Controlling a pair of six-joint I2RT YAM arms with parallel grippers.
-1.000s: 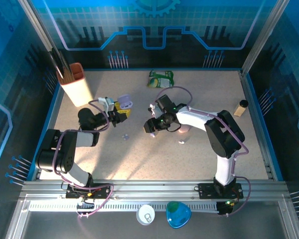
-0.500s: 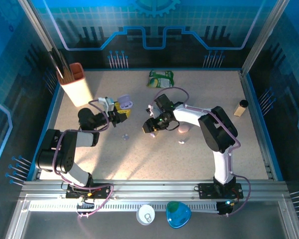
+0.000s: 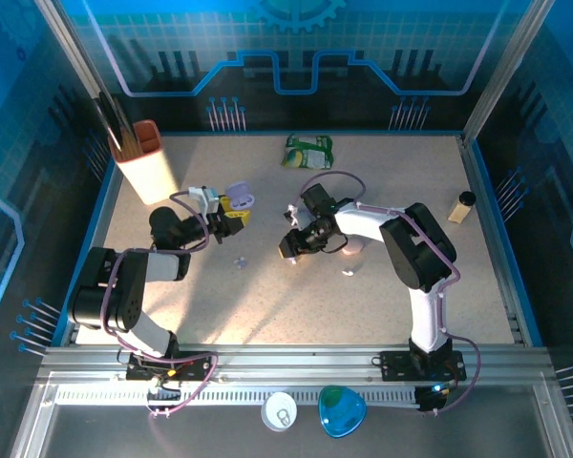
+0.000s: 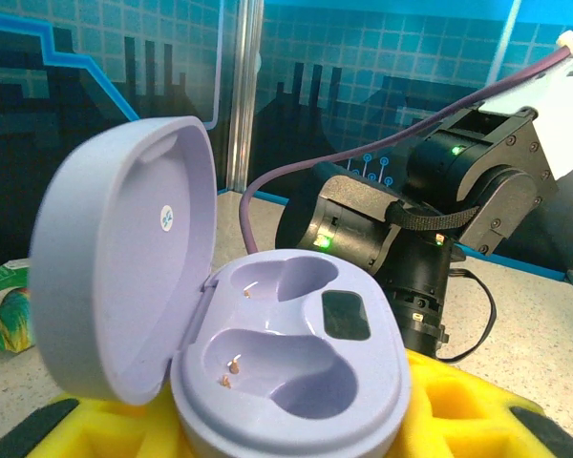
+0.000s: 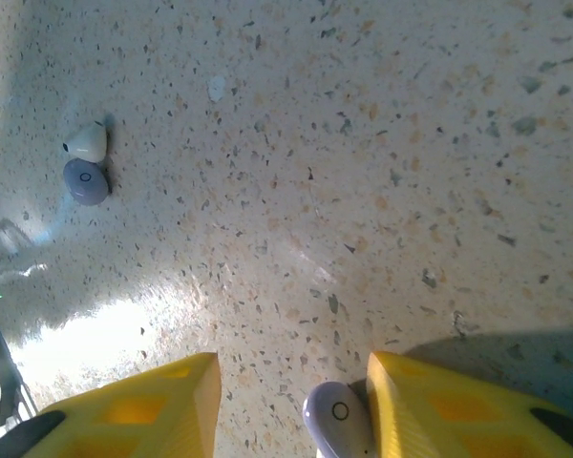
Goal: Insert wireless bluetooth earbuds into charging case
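My left gripper (image 3: 231, 214) is shut on the lilac charging case (image 4: 286, 353), which rests on its yellow fingers (image 4: 458, 420). The lid (image 4: 124, 286) stands open and both wells are empty. The case (image 3: 239, 197) is held above the table's left middle. My right gripper (image 3: 291, 244) is low over the table, pointing down. In the right wrist view its jaws (image 5: 291, 405) stand apart around a lilac earbud (image 5: 339, 420) that lies against the right finger (image 5: 458, 405); the left finger (image 5: 134, 405) is clear of it. A second lilac earbud (image 5: 86, 181) lies farther off, with a white piece (image 5: 88, 143) beside it.
An orange holder with sticks (image 3: 143, 162) stands back left. A green packet (image 3: 309, 151) lies at the back. A small bottle (image 3: 461, 206) stands at the right. A pinkish object (image 3: 353, 246) sits under the right arm. A small white bud (image 3: 348, 273) lies near it.
The right arm's elbow has swung left and its gripper has shifted slightly over the table, its fingers drawing closer together. The left arm and the case have not moved.
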